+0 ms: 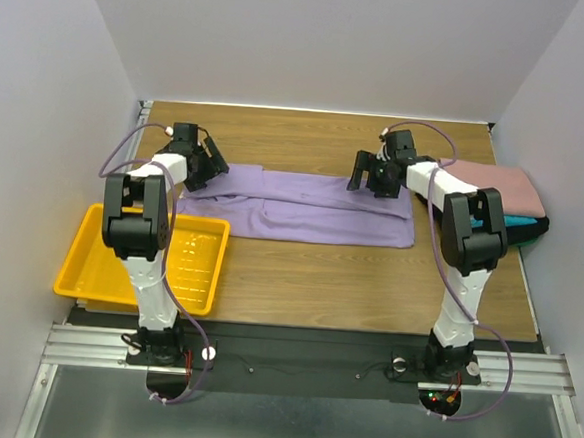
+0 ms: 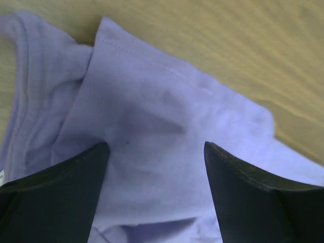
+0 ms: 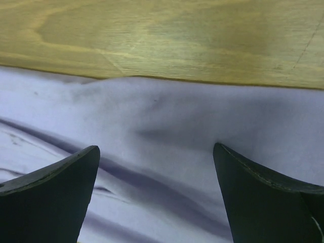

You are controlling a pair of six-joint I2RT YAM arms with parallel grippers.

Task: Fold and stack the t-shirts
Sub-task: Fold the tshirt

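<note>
A lavender-purple t-shirt (image 1: 318,209) lies folded lengthwise into a long band across the middle of the wooden table. My left gripper (image 1: 211,163) hovers over its left end, open, with only cloth (image 2: 152,126) showing between the fingers. My right gripper (image 1: 367,174) is open over the band's far edge near the right end, the purple cloth (image 3: 162,131) below it and nothing held. At the right edge sits a stack of folded t-shirts: dusty pink (image 1: 500,185) on top, teal (image 1: 520,222) and black (image 1: 534,232) beneath.
A yellow plastic tray (image 1: 88,265) sits at the front left, partly behind the left arm. Bare wooden table (image 1: 368,284) shows in front of the purple shirt. Pale walls enclose the table on the left, back and right.
</note>
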